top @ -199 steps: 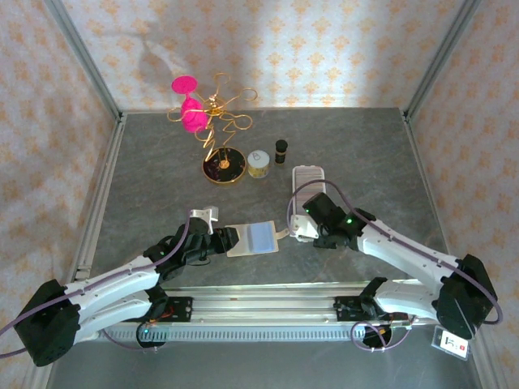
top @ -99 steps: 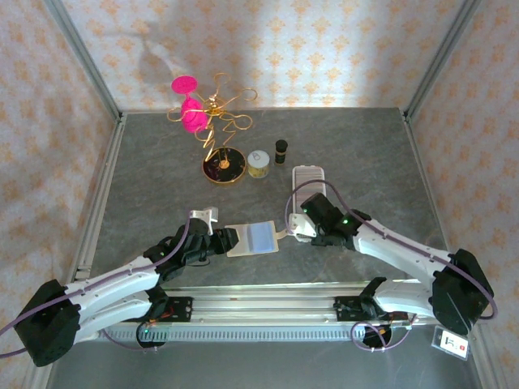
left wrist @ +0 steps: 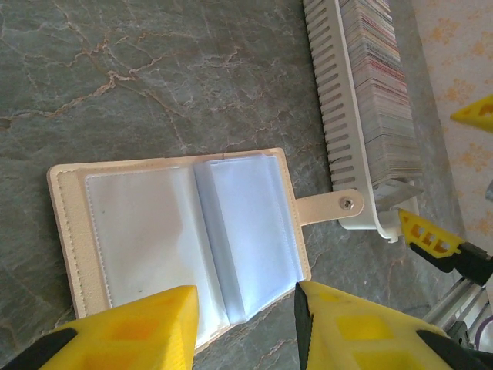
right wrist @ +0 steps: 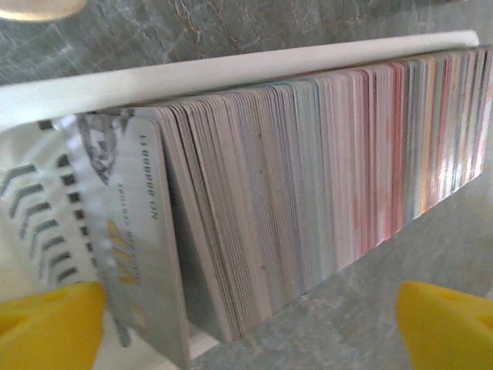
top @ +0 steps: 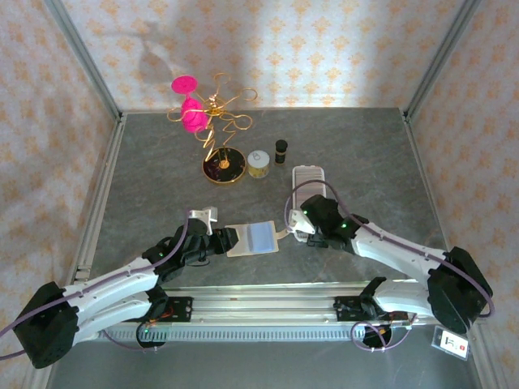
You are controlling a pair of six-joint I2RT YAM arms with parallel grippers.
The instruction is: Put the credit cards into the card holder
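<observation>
Gold capitals reading "VIP" run sideways along the silver-grey card (right wrist: pixel 131 231), which fronts the stack of cards (right wrist: pixel 308 177) toward 8 o'clock in the right wrist view. Toward 12 o'clock from them, two lines of small dark capitals and digits run the same way. The longer line seems to end in "CENTURY"; the other reads "NO.88888811". In the top view, a small white label (top: pixel 452 343) at 5 o'clock bears a dark mark and a red spot, too small to read.

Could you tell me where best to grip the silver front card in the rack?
Likely its upper edge, from above, one finger each side: the card stands on edge at the end of the stack, leaning off it, leaving a gap behind.
</observation>
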